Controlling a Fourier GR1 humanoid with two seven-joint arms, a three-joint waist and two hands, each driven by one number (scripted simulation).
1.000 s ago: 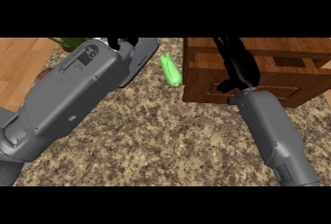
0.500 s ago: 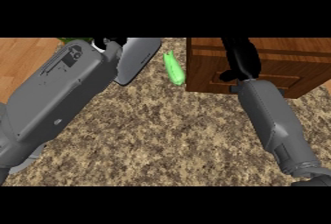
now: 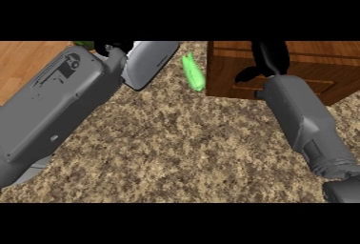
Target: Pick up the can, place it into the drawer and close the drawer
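Now, right hand [image 3: 268, 57]: far right, over the wooden drawer [image 3: 295, 71]; whether its fingers are open or closed, I cannot tell.
Left hand [image 3: 112, 47]: far left, mostly hidden behind its grey forearm; state I cannot tell.
Can: not visible.
Green object [image 3: 193, 72]: lies on the speckled counter [image 3: 183, 143], just left of the drawer, between the two arms.

One green object [image 3: 193, 72], one wooden drawer unit [image 3: 309, 71], two grey forearms [image 3: 306, 121].
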